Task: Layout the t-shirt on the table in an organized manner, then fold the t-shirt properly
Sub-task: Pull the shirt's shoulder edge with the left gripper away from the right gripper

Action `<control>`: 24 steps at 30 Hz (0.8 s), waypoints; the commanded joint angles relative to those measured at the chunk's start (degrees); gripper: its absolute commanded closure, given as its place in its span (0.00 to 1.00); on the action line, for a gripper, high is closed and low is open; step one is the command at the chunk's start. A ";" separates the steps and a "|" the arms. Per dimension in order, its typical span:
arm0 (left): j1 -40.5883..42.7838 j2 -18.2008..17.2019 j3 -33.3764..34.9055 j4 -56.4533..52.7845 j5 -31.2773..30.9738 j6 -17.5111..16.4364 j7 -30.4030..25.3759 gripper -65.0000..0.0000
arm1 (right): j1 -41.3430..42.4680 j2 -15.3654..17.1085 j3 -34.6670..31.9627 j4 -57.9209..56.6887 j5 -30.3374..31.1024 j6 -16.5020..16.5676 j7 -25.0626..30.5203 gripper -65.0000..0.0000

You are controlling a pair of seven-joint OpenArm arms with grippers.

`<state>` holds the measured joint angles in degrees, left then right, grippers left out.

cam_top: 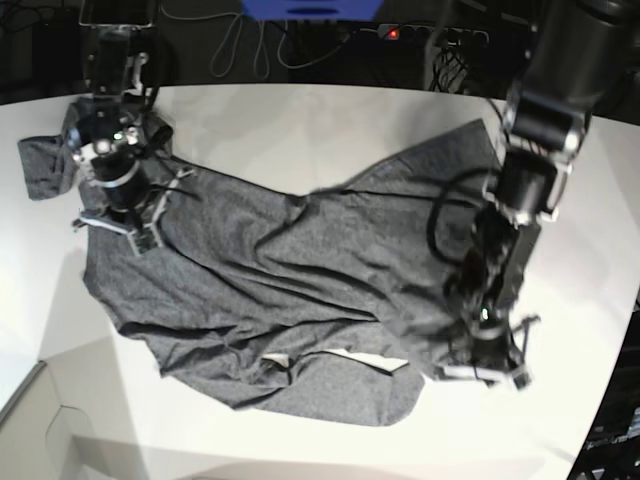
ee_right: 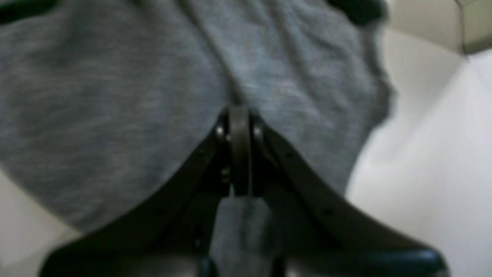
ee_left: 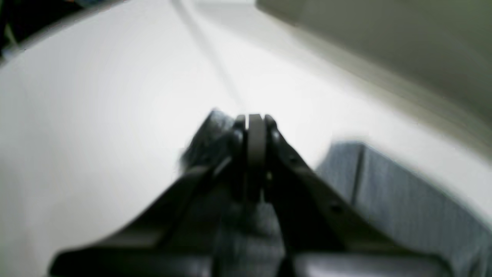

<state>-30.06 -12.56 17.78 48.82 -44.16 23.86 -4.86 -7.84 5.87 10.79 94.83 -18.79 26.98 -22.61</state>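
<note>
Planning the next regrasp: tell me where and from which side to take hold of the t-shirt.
Grip the t-shirt at its bottom hem corner, coming from the table's bare near edge. That edge lies flat and free there, while the middle is rumpled into ridges.

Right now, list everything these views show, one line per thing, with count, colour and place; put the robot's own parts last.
t-shirt: one, dark heather grey, spread crumpled across the middle of the table, one sleeve reaching the far corner by the right arm.
table: one, white, curved edge, under the whole scene.
cables: several, pale and dark, on the dark floor beyond the far edge.
blue object: one, at the far edge; too cropped to identify.
right gripper: one, black, shut above the t-shirt near the sleeve.
left gripper: one, black, shut on the t-shirt at its near edge.
</note>
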 commanded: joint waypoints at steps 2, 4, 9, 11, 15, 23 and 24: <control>-0.40 -1.03 -0.15 1.95 0.60 0.01 -0.90 0.99 | 0.58 0.33 -0.11 1.13 0.54 -0.30 1.38 1.00; -0.22 -1.29 -0.15 1.07 0.60 0.01 -0.72 0.98 | 0.58 0.33 -0.11 1.31 0.54 -0.30 1.38 1.00; -0.57 -1.38 -3.58 -5.08 0.60 -0.43 -0.63 0.98 | 0.50 0.24 -0.19 1.31 0.54 -0.30 1.38 1.00; -0.57 -1.11 -6.22 -5.78 0.60 -0.52 -0.46 0.98 | -0.30 0.24 -0.19 1.39 0.54 -0.30 1.38 1.00; -2.24 -0.94 -7.80 -5.96 0.60 -0.52 -0.46 0.98 | -0.74 0.24 -0.11 1.48 0.54 -0.30 1.38 1.00; -9.10 2.05 -7.63 -6.31 1.04 -0.52 -0.37 0.98 | -6.10 0.15 -0.46 6.67 0.54 -0.30 1.38 1.00; -9.89 2.67 -7.63 -6.66 1.04 -0.52 -0.37 0.98 | -6.89 -0.29 -0.54 7.72 0.54 -0.30 1.38 1.00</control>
<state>-37.58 -9.58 10.28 41.32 -43.92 23.68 -3.57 -15.38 5.50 10.22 101.36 -18.68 27.07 -22.72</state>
